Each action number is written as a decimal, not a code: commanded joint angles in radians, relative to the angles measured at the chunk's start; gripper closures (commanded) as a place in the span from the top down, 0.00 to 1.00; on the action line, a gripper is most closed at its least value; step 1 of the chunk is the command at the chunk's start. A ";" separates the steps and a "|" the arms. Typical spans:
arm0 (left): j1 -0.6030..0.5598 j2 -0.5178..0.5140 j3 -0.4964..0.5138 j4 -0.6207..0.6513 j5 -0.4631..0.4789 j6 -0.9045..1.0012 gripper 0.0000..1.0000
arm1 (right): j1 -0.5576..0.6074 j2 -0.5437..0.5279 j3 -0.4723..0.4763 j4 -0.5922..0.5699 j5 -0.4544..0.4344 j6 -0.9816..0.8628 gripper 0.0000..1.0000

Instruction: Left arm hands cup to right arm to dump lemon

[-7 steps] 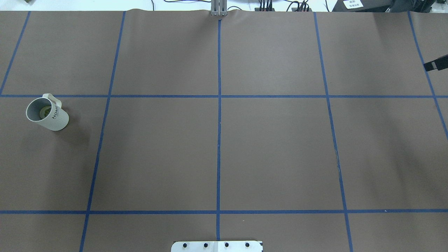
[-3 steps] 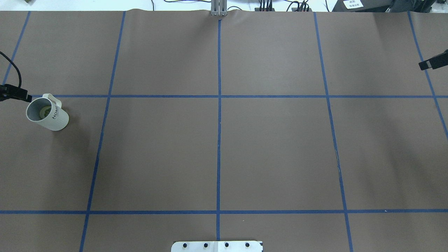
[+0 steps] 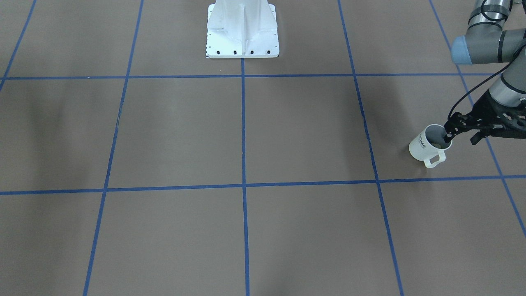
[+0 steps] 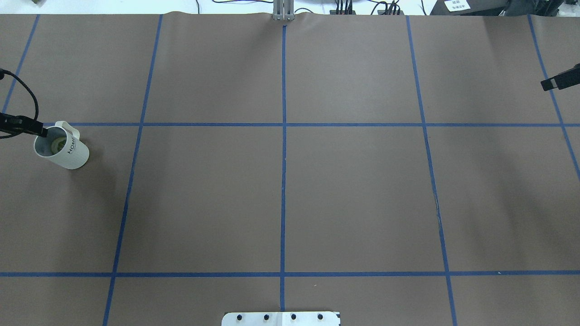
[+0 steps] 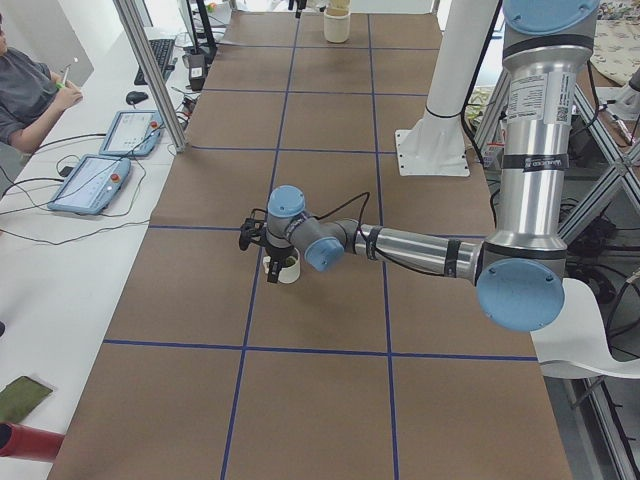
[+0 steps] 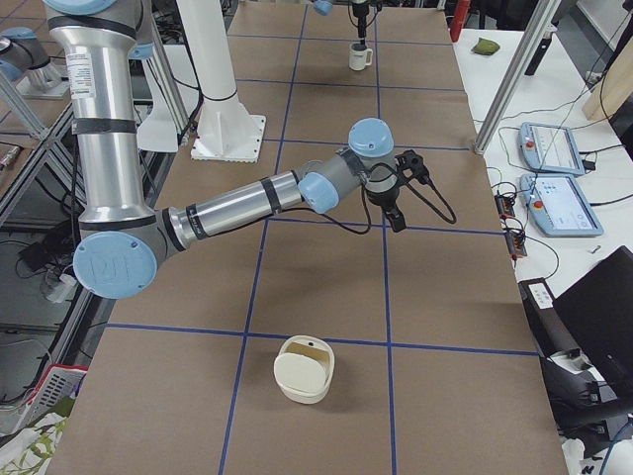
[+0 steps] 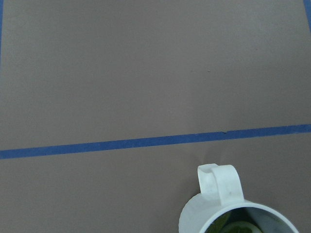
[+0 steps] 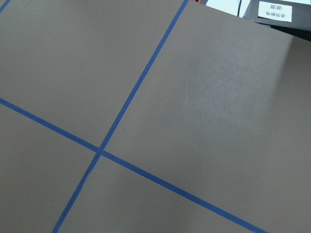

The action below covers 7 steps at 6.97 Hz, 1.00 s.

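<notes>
From the front, the cup [image 3: 423,149] stood upright near the table's [image 3: 246,135] end on the robot's left, handle toward the operators. The left gripper [image 3: 460,139] came in from the outer side with jaws apart, one finger apparently over the mouth and the other outside the wall. Overhead, its tip met the rim's outer edge, with the lemon [image 4: 57,144] inside. The right gripper [image 4: 558,81] hung well apart at the opposite end, and it was wide open. The left side view set the left gripper just above the rim. The left wrist camera showed the handle [image 7: 219,182] pointing away from the robot.
</notes>
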 commanded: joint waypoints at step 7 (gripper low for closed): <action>0.038 0.011 -0.009 -0.008 0.001 0.006 0.20 | -0.003 0.003 -0.006 0.000 0.001 0.001 1.00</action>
